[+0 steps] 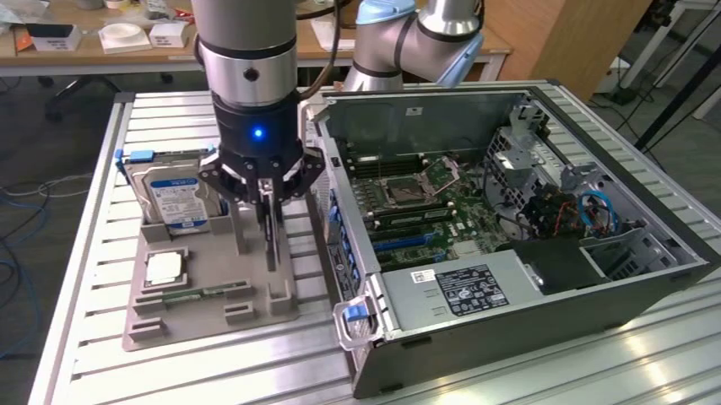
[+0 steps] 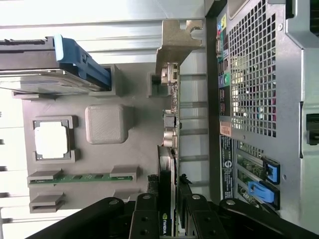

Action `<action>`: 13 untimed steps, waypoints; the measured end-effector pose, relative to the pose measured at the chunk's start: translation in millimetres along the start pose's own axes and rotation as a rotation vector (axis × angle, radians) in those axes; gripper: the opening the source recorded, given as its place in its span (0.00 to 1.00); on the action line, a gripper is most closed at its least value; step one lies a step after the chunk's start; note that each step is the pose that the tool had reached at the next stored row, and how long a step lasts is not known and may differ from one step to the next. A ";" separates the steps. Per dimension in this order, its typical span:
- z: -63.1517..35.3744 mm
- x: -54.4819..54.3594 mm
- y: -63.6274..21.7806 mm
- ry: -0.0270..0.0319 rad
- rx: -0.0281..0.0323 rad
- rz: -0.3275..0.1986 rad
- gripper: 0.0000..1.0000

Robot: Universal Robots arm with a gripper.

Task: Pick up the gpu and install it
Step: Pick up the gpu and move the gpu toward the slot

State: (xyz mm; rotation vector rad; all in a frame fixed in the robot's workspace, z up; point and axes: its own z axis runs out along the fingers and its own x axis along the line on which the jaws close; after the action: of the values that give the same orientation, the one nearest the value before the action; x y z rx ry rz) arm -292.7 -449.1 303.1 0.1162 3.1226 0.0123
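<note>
Over the grey holder (image 1: pixel 181 325), just beside the open computer case (image 1: pixel 529 337): clamping the gpu (image 1: pixel 270 240) with the gripper (image 1: pixel 267 184), pinching both faces between the fingers (image 2: pixel 145 214). Lifted out of its slot, where it stood upright on edge, probably to offer that thin top edge.

gripper (image 2: pixel 168 206): black fingers (image 2: pixel 144 214) are clamping the gpu (image 2: pixel 166 172) from both sides
gpu: is showing edge-on, silver bracket (image 2: pixel 175 42) pointing away from the fingers
grey tray (image 2: pixel 134 99): is carrying a processor chip (image 2: pixel 51 140), a green memory stick (image 2: pixel 82 177) and a hard drive (image 2: pixel 35 64) with a blue rail
computer case (image 2: pixel 254 74): is standing just beside the gpu, blue latches (image 2: pixel 260 191) showing
</note>
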 end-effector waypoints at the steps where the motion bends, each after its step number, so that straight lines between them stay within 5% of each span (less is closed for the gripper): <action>1: -1.7 0.0 0.0 -0.0001 0.0000 0.000 0.26; 13: -22.6 -0.4 0.2 -0.0001 -0.0001 0.000 0.26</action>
State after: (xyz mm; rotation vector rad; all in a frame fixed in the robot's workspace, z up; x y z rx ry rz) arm -292.7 -449.1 325.7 0.1161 3.1225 0.0124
